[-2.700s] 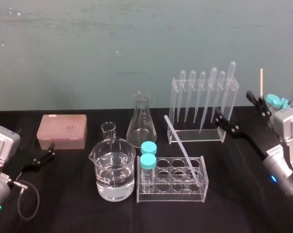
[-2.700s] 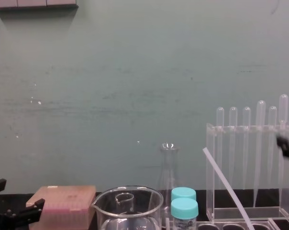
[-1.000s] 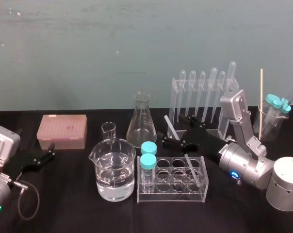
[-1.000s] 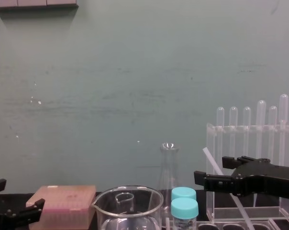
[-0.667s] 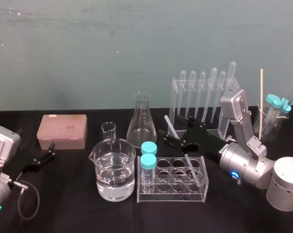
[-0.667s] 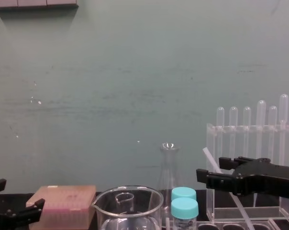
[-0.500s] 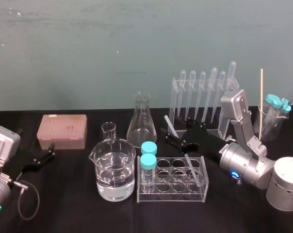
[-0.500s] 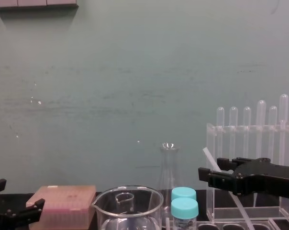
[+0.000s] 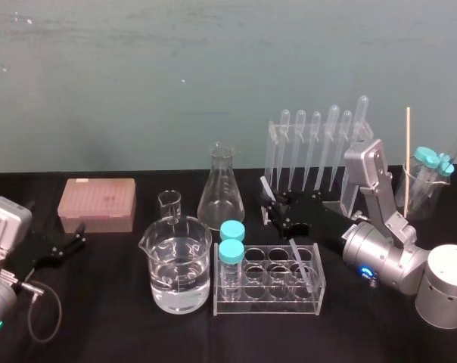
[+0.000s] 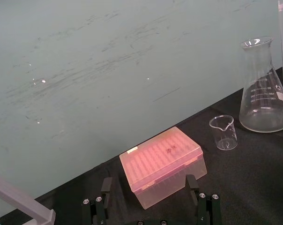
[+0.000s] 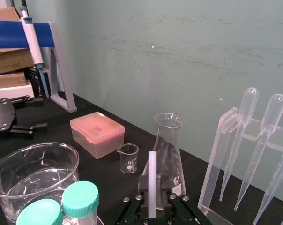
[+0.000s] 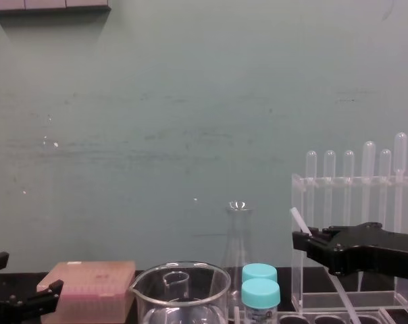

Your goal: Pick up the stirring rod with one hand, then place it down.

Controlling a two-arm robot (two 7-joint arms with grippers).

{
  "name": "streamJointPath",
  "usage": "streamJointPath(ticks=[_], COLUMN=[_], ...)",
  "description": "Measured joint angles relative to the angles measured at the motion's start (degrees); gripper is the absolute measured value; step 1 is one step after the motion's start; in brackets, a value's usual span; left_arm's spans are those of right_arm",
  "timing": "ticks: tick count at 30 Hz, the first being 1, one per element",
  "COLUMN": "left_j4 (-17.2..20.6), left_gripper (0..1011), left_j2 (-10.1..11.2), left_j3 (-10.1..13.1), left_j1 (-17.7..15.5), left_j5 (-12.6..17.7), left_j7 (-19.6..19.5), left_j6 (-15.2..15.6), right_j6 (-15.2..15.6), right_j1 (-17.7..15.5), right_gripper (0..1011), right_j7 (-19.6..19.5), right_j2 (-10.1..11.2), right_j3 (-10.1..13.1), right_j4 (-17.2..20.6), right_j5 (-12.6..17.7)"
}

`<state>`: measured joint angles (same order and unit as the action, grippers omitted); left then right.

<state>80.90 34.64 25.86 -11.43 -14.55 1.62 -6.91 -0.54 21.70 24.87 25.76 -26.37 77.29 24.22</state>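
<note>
The black-covered table carries a clear plastic tube rack near its middle. The right arm's black two-fingered claw extends over the rack from the right, closing around the upper part of the long translucent-white stirring rod. The rod leans tilted, its lower end in the rack. The left claw sits parked beside a pink lidded box, fingers spread.
</note>
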Motion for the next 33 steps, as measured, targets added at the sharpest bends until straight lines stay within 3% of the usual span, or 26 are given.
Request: streamJointPath(ticks=[5,9,13,19,23,25,30,33], left_j4=[0.00,0.00,0.00,0.00,0.00,0.00,0.00,0.00], left_gripper=[1000,1000,1000,1000,1000,1000,1000,1000], left_j2=[0.00,0.00,0.00,0.00,0.00,0.00,0.00,0.00], left_j3=[0.00,0.00,0.00,0.00,0.00,0.00,0.00,0.00], left_j1=[0.00,0.00,0.00,0.00,0.00,0.00,0.00,0.00], left_j5=[0.00,0.00,0.00,0.00,0.00,0.00,0.00,0.00], left_j7=[0.00,0.00,0.00,0.00,0.00,0.00,0.00,0.00], left_j6=[0.00,0.00,0.00,0.00,0.00,0.00,0.00,0.00], right_j6=[0.00,-0.28,-3.05,-9.07,-13.50,-17.36,-23.25,-27.24], right_j1=[0.00,-0.07,-0.82,-1.71,-1.75,-1.61,-1.57,-2.01], right_gripper=[70,67,67,67,67,67,67,67], right_j7=[0.00,0.00,0.36,3.09,7.70,10.91,13.28,13.16], right_j2=[0.00,-0.03,-0.54,-2.27,-3.17,-3.60,-3.73,-3.87], right_j3=[0.00,0.08,1.31,4.88,7.01,8.27,9.51,10.31], right_j4=[0.00,0.01,0.28,0.93,1.13,1.35,1.36,0.84], right_j5=[0.00,-0.04,-0.19,3.09,6.88,8.87,8.57,6.20])
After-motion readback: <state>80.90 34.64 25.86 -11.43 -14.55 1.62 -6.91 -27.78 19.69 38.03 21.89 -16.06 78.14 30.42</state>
